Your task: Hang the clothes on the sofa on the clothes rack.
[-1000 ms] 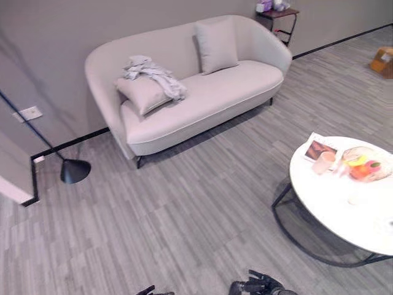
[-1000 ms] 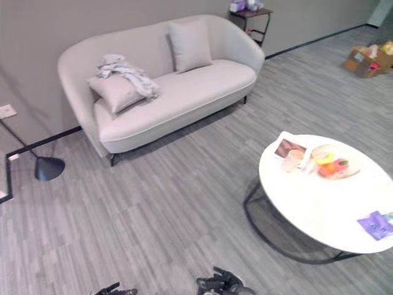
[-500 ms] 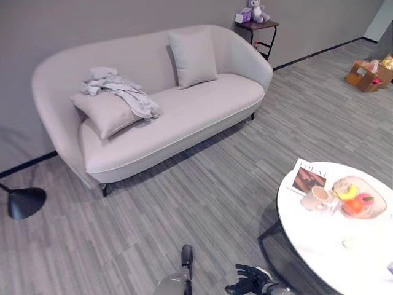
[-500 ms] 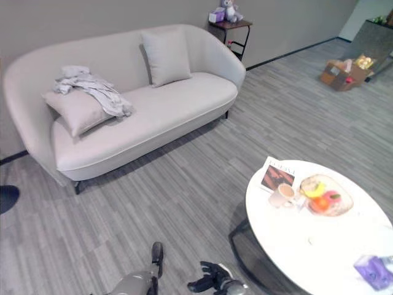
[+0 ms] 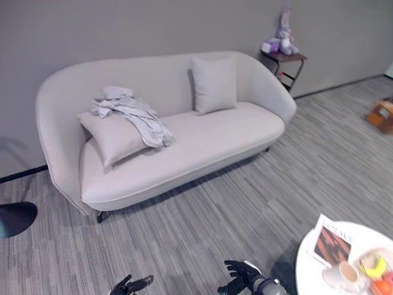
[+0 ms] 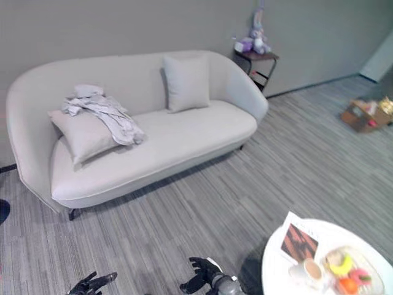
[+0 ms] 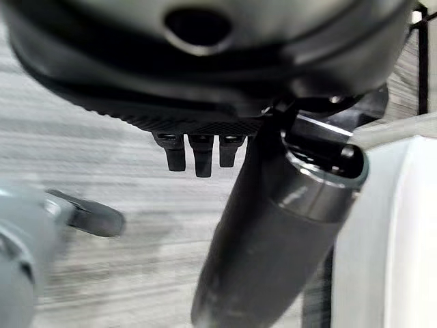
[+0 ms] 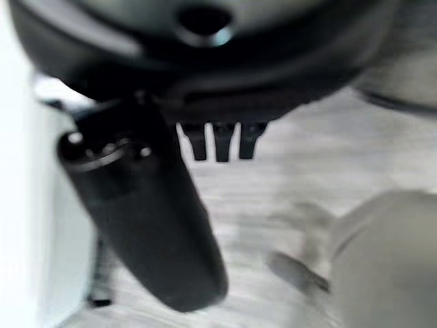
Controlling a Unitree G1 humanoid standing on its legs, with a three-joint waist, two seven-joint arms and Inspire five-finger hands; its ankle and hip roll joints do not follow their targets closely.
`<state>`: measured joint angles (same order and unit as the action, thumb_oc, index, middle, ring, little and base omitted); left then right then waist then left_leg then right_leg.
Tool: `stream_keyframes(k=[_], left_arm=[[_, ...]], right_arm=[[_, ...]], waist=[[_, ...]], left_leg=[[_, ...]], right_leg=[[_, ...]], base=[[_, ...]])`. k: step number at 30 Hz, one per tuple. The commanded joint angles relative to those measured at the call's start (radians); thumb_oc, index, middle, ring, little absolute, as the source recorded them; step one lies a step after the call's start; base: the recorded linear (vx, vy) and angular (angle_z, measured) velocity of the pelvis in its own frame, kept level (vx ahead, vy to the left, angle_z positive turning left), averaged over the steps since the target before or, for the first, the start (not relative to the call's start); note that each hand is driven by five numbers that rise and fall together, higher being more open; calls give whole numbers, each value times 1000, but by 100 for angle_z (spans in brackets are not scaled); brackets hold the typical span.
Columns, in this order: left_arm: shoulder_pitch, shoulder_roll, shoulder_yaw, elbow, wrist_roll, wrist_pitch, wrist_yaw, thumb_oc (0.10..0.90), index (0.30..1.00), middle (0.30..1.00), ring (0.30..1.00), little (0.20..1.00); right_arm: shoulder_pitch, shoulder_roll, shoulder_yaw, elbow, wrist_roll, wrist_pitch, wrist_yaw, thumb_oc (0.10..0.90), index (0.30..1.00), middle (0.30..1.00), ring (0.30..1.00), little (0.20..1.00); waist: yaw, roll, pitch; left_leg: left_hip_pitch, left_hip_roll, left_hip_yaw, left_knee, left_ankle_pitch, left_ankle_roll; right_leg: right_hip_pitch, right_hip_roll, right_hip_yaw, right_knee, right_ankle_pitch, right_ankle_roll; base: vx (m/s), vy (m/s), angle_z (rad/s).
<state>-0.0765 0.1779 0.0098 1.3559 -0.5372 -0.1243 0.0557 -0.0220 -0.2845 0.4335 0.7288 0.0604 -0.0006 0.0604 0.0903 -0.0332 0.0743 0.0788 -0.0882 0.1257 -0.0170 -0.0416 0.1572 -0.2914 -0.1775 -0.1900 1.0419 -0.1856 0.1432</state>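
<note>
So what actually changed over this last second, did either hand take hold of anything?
No. The camera view has swung, so the sofa sits differently in frame, but that is the robot turning. The grey clothes remain heaped over the cushion at the sofa's left end, untouched. The left hand and right hand hang low over the floor, fingers relaxed, holding nothing.

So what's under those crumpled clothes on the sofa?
The grey clothes lie on a cushion at the left end of the sofa. Part of the cushion's top is covered, so anything beneath the pile can't be seen.
</note>
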Motion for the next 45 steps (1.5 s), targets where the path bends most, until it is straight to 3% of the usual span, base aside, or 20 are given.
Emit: stream_keyframes(k=[1, 3, 4, 5, 6, 9, 12, 13, 14, 15, 16, 17, 20, 21, 22, 24, 31, 39, 41, 45], left_arm=[[31, 15, -19, -35, 53, -43, 8, 800, 900, 900, 900, 900], [29, 6, -34, -18, 75, -46, 14, 800, 900, 900, 900, 900], [21, 5, -38, -12, 81, -46, 14, 800, 900, 900, 900, 900], [20, 13, -36, -2, 87, -52, 19, 800, 900, 900, 900, 900], [26, 15, -4, 13, 70, -48, 21, 800, 900, 900, 900, 900], [39, 10, 38, 15, 16, -53, 25, 800, 900, 900, 900, 900], [41, -28, 32, 17, -24, -53, 23, 800, 900, 900, 900, 900], [38, -33, 23, 4, -28, -51, 23, 800, 900, 900, 900, 900], [43, -33, 29, -22, -38, -50, 25, 800, 900, 900, 900, 900], [48, -31, 41, -31, -48, -50, 33, 800, 900, 900, 900, 900], [61, -28, 64, -47, -70, -51, 46, 800, 900, 900, 900, 900], [73, -28, 79, -35, -68, -46, 52, 800, 900, 900, 900, 900], [86, -41, 87, -12, -80, -44, 71, 800, 900, 900, 900, 900], [98, -45, 106, 10, -102, -44, 58, 800, 900, 900, 900, 900], [105, -50, 111, 18, -98, -35, 70, 800, 900, 900, 900, 900], [73, -11, 53, -73, -11, -62, 82, 800, 900, 900, 900, 900], [38, 12, 10, -70, 44, -60, 84, 800, 900, 900, 900, 900], [89, 12, 35, 35, 95, -42, 60, 800, 900, 900, 900, 900], [101, 10, 23, 28, 98, -45, 62, 800, 900, 900, 900, 900], [136, 9, -6, 9, 73, -52, 66, 800, 900, 900, 900, 900]], right_arm=[[-10, -63, -71, -132, -17, -71, -57, 800, 900, 900, 900, 900], [-11, -87, -104, -143, -14, -65, -74, 800, 900, 900, 900, 900], [-11, -95, -110, -152, -15, -62, -76, 800, 900, 900, 900, 900], [16, -99, -146, -151, -3, -66, -91, 800, 900, 900, 900, 900], [13, -88, -144, -134, -3, -63, -90, 800, 900, 900, 900, 900], [-4, -101, -137, -135, -20, -58, -92, 800, 900, 900, 900, 900], [-4, -141, -166, -160, -10, -74, -121, 800, 900, 900, 900, 900], [2, -146, -175, -177, -3, -73, -131, 800, 900, 900, 900, 900], [1, -166, -192, -201, -15, -78, -164, 800, 900, 900, 900, 900], [4, -174, -200, -213, -36, -72, -179, 800, 900, 900, 900, 900], [12, -192, -232, -259, -76, -54, -208, 800, 900, 900, 900, 900], [7, -200, -274, -303, -75, -60, -236, 800, 900, 900, 900, 900], [-23, -213, -306, -310, -120, -65, -312, 800, 900, 900, 900, 900], [-58, -231, -310, -296, -132, -65, -324, 800, 900, 900, 900, 900], [-34, -211, -315, -324, -133, -64, -320, 800, 900, 900, 900, 900], [-45, -185, -294, -367, -144, -73, -307, 800, 900, 900, 900, 900], [-109, -148, -252, -390, -154, -93, -322, 800, 900, 900, 900, 900], [-160, -118, -157, -449, -129, -128, -264, 800, 900, 900, 900, 900], [-188, -100, -126, -409, -120, -129, -264, 800, 900, 900, 900, 900], [-336, -34, -61, -170, -80, -107, -302, 800, 900, 900, 900, 900]], waist=[[-22, 23, -2], [-52, 6, 8], [-59, -5, 10], [-60, -21, 6], [-52, -36, 2], [-35, -38, -21], [-24, -43, -4], [-21, -48, 10], [-12, -59, 37], [-11, -56, 41], [-4, -54, 38], [2, -43, 28], [34, -19, 18], [48, -12, 4], [41, -4, -14], [43, -46, -39], [44, -77, -51], [87, -104, -66], [101, -105, -68], [166, -97, -63]], left_leg=[[16, 46, -11, -70, 43, -118], [59, 46, -101, -70, 2, -148], [64, 52, -123, -70, -10, -160], [80, 55, -156, -70, -32, -166], [91, 70, -156, -70, -38, -176], [118, 149, -180, -67, -30, -203], [-6, 181, -189, 181, 48, -237], [-54, 194, -168, 255, 82, -242], [-146, 246, -73, 426, 105, -225], [-180, 255, -57, 445, 102, -226], [-225, 253, -17, 372, 90, -231], [-245, 244, 14, 218, 90, -237], [-305, 261, 30, -54, 236, -277], [-314, 283, 48, -70, 231, -277], [-280, 275, 51, -61, 268, -273], [-225, 206, 90, -51, 229, -227], [-209, 131, 90, -70, 186, -189], [-222, 96, 80, -70, 160, -176], [-224, 91, 73, -70, 161, -177], [-239, 78, 40, -70, 165, -175]], right_leg=[[146, -5, -15, -602, 258, -4], [123, -11, 111, -925, 299, 10], [122, -27, 158, -1008, 333, 29], [156, -25, 201, -1054, 327, 33], [139, -20, 202, -1008, 332, 38], [172, 17, 162, -1028, 322, 25], [292, 43, 66, -1107, 305, -16], [316, 43, 43, -1114, 296, -28], [376, 53, -11, -1129, 249, -58], [390, 54, -27, -1129, 234, -61], [415, 46, -48, -1129, 211, -55], [426, 45, -59, -1129, 191, -40], [470, 53, -68, -1129, 148, -28], [512, 60, -64, -1129, 127, -21], [542, 55, -59, -1107, 111, -24], [521, -27, -46, -1003, 167, 15], [473, -83, -47, -940, 246, 48], [482, -99, -87, -984, 296, 70], [490, -96, -101, -995, 301, 73], [505, -86, -125, -1017, 296, 74]], base=[[416, -305, 186], [421, -319, 134], [423, -332, 58], [322, -315, 136], [349, -368, 158], [363, -386, 106], [285, -341, 67], [239, -419, 114], [237, -349, 139], [368, -272, 111], [388, 62, 119], [427, 146, 78], [464, 230, -26], [701, 392, -61], [698, 429, -64], [566, 449, -26], [122, 166, 24], [58, 73, 38], [55, 39, 41], [57, 54, 19]])
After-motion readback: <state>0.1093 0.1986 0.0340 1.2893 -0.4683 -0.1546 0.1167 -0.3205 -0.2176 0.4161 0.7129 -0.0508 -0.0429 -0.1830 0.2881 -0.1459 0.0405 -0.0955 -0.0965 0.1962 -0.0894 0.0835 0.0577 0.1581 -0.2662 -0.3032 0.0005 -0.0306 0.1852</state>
